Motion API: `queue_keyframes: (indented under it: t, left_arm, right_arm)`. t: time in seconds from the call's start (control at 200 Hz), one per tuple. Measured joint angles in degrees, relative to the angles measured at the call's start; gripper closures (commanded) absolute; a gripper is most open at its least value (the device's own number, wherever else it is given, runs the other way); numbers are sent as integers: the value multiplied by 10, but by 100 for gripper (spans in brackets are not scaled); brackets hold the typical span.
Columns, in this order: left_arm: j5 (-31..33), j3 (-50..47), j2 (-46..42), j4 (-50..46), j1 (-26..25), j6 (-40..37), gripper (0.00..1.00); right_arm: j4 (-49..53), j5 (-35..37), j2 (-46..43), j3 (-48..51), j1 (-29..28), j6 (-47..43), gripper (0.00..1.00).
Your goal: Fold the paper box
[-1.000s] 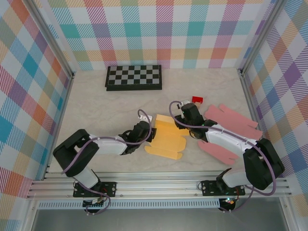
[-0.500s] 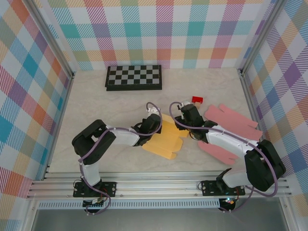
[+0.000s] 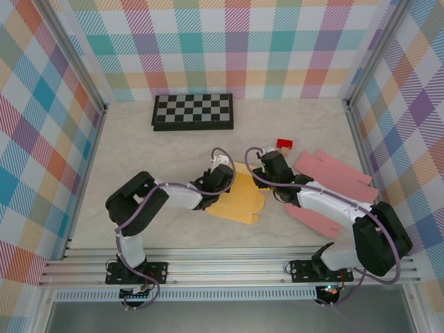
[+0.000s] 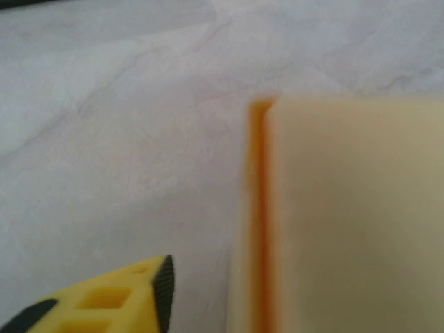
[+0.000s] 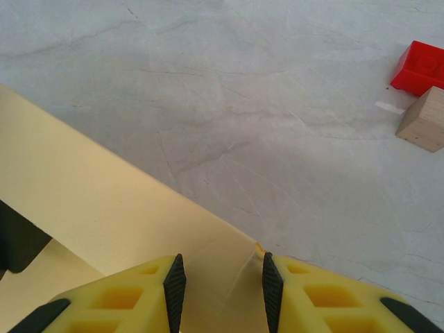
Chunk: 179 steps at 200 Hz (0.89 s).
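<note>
Paper box flatter and narrower than a second ago!
Left tool grip unclear, right tool pinches its edge; pale marbled counter, plaid walls.

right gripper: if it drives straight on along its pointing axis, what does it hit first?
The yellow paper box: the right gripper already has its panel between the fingers. Past that edge, likely bare table; the red block sits off to the side.

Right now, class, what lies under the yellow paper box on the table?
The yellow paper box rests on the pale marbled table; bare tabletop shows around its edges. The right gripper's fingers straddle one panel edge. Anything beneath the flattened sheet itself is covered.
</note>
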State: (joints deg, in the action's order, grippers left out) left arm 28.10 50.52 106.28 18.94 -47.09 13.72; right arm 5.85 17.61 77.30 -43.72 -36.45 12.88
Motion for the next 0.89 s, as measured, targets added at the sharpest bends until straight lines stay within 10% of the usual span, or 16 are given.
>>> queue_keyframes:
  t: [0.48,0.895]
  left_arm:
    - [-107,27,-197,-200,11,71,49]
    - [-148,21,-183,-195,34,42,50]
  right_arm:
    - [3,0,4,-1,0,0,62]
    - [11,0,10,-11,0,-1,62]
